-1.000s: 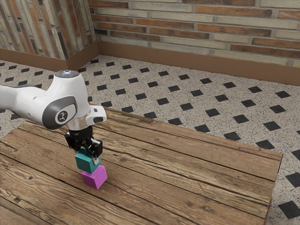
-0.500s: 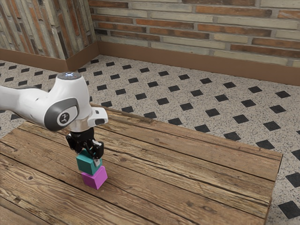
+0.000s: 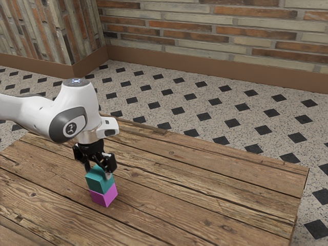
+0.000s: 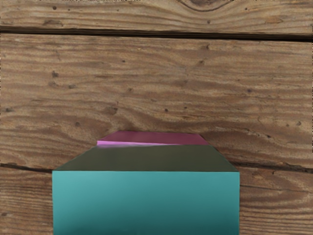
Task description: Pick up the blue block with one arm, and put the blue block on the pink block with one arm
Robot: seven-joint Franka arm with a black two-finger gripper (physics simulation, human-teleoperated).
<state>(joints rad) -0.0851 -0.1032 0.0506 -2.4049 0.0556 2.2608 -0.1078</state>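
blue block (image 3: 98,182) resting on pink block (image 3: 104,197), pincer (image 3: 100,172) at its top, grip unclear

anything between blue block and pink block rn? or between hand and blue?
Nothing visible. In the exterior view the blue block already sits directly on the pink block, with no gap or other thing between them. The hand is right at the blue block's top, and nothing stands between the two.

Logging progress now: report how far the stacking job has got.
Done: the blue block sits on the pink block, clear of the table. In hand: the gripper is at the blue block's top. Left: back it away with the stack standing.
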